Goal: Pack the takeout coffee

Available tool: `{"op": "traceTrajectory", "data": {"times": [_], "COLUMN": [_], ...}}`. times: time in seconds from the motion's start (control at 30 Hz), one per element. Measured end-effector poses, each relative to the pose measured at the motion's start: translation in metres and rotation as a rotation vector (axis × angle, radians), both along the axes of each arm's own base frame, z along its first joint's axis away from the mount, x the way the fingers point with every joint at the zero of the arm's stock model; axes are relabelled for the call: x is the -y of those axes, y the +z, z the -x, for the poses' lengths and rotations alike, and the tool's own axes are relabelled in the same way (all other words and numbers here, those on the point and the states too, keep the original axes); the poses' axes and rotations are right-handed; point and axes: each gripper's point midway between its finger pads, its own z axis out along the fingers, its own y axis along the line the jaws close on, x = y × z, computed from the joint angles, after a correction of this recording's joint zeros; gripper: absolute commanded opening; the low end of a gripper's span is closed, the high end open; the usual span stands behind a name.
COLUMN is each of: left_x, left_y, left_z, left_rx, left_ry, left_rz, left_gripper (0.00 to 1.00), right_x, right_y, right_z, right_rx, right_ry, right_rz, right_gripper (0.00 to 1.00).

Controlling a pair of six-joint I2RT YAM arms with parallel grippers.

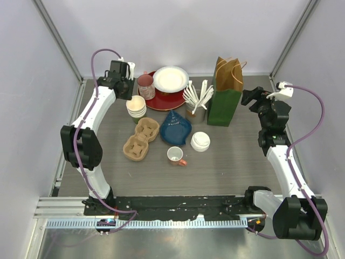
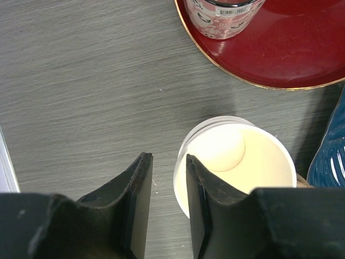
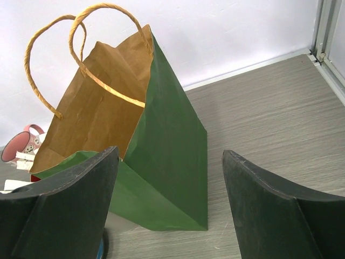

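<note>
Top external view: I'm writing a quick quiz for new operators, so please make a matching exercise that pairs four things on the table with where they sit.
Things
1. green paper bag
2. stacked paper cups
3. white lids
4. cardboard cup carrier

Places
A. left of the blue ribbed object
B. right of the cup of white cutlery
C. at the red plate's left edge
D. right of the blue ribbed object

Pairs: 1-B, 2-C, 3-D, 4-A

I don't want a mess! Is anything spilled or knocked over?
Nothing stands out. The stacked cups stand straight, the green bag stands upright with its mouth open, and no spill shows on the table.
</note>
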Motion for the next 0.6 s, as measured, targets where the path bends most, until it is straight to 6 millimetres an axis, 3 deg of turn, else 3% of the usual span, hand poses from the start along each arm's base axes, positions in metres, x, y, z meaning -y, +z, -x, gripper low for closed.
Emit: {"op": "traceTrajectory", "data": {"times": [0.13,0.27,0.37,0.6], "left_x": [-0.002,-0.003,-0.003,0.003], "left_y": [-0.006,-0.016,-0.023,-0.018], "left_z": [0.001,0.004,0.007,0.005], "left_rx": [-0.01,-0.025,-0.044,-0.036], "left_ry": [-0.003,-0.008,-0.007,-0.01], "left_rz": [-0.008,-0.016,-0.013,0.018], "left_gripper": [0.31,0.15,0.1,0.09], "right_x": [-0.002,-0.003,-0.003,-0.003], "right_y": [0.0,0.0,-0.001,-0.001], "right_z": [0.0,0.0,0.0,0.0], "right_rx": [0.0,-0.001,-0.001,0.0], "right_ry": [0.012,0.014,0.014,0.014], "right_rz": [0.0,0.0,0.0,0.0], "right_gripper": [0.83,0.82,0.83,0.83]}}
